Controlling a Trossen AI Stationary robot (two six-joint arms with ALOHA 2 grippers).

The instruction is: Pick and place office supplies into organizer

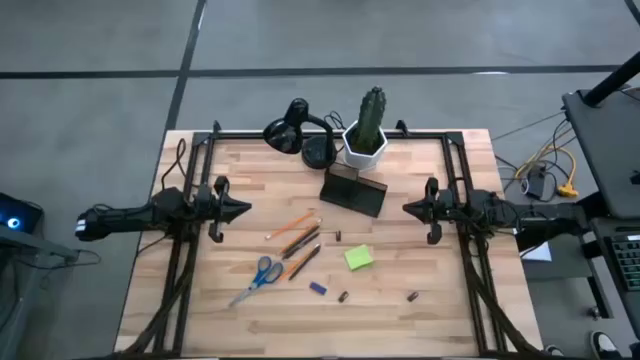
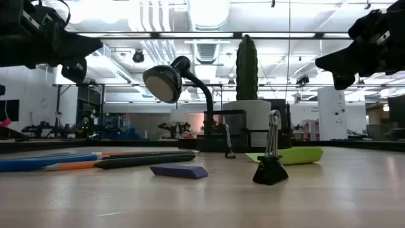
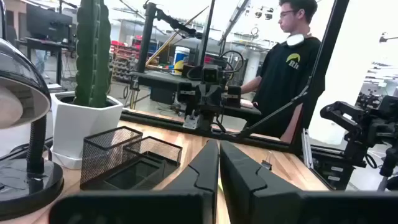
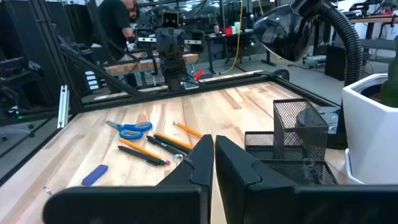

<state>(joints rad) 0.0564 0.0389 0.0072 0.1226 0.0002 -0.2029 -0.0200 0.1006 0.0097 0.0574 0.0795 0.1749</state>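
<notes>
The dark mesh organizer stands on the table at the far middle; it also shows in the left wrist view and the right wrist view. In front of it lie orange and dark pencils, blue-handled scissors, a lime-green sticky-note pad, a small blue block and tiny dark bits. One bit is a binder clip. My left gripper hovers shut at the left, above the table. My right gripper hovers shut at the right. Both are empty and point at each other.
A black desk lamp and a white pot with a cactus stand behind the organizer at the far edge. Black frame rails run along both sides of the table. A person stands beyond the table's right side.
</notes>
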